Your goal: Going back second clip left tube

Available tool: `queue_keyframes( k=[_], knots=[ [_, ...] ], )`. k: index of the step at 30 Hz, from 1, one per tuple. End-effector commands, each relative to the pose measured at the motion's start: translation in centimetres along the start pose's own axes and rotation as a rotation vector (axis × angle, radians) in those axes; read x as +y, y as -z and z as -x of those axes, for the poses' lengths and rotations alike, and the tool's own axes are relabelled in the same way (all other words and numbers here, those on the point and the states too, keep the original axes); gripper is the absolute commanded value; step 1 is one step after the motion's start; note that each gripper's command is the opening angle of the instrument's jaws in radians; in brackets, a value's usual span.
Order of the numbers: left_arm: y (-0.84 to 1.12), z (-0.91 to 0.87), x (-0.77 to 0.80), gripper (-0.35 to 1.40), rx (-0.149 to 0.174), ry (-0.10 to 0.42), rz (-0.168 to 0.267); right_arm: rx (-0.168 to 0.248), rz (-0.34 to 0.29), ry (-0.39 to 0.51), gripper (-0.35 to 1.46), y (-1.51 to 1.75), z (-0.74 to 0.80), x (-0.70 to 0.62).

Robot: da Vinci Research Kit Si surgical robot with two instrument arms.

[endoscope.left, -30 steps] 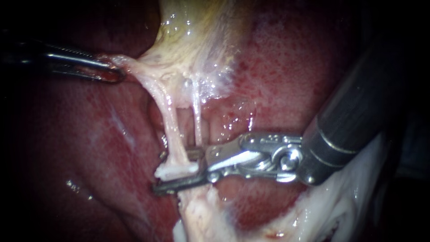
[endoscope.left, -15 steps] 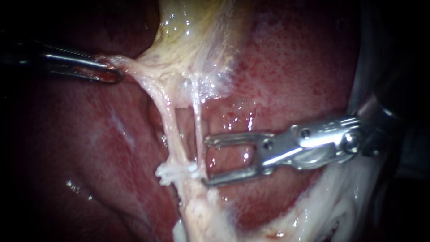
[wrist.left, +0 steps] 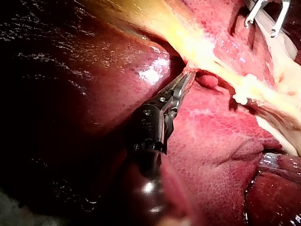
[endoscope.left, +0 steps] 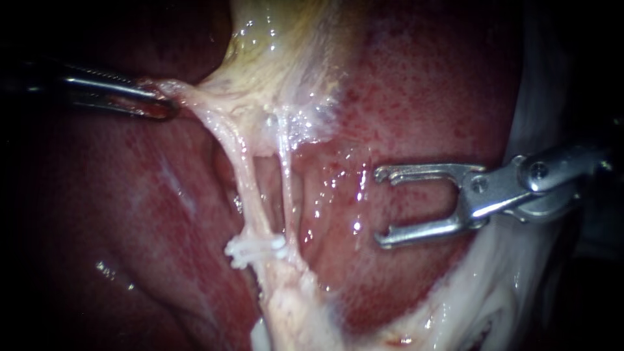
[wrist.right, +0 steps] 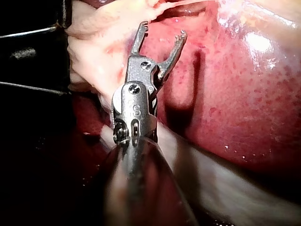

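Clip point(endoscope.left: 255, 249) lies across the left tube point(endoscope.left: 242, 175), low down, beside the right tube point(endoscope.left: 286, 182). Right tool point(endoscope.left: 382, 208), jaws wide apart and empty, hangs apart over liver point(endoscope.left: 422, 97): withdrawal step, I judge; next, a clear exit rightward. Left tool point(endoscope.left: 153, 104) clamps tissue point(endoscope.left: 188, 94) taut.

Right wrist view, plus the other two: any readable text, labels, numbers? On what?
No readable text anywhere.
Right instrument: one small stamped mark on its wrist joint, too small to read.
Left instrument: no marks show.
Liver, clip: none.
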Motion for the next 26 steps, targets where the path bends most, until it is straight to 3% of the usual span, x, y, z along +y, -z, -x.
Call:
queue_keyframes(
  k=[1,15,26],
  knots=[
    [-0.03,0.01,-0.01,-0.35,0.0,-0.002,-0.002,0.0,0.0,0.0,0.5,0.01,0.0,0.0],
    [-0.47,0.23,-0.14,-0.35,-0.011,-0.015,0.004,-0.015,-0.003,0.001,0.5,0.03,0.0,-0.04],
    [-0.41,0.21,-0.11,-0.35,-0.012,-0.014,0.011,-0.011,-0.03,0.001,0.5,-0.04,-0.03,-0.06]
  ],
)
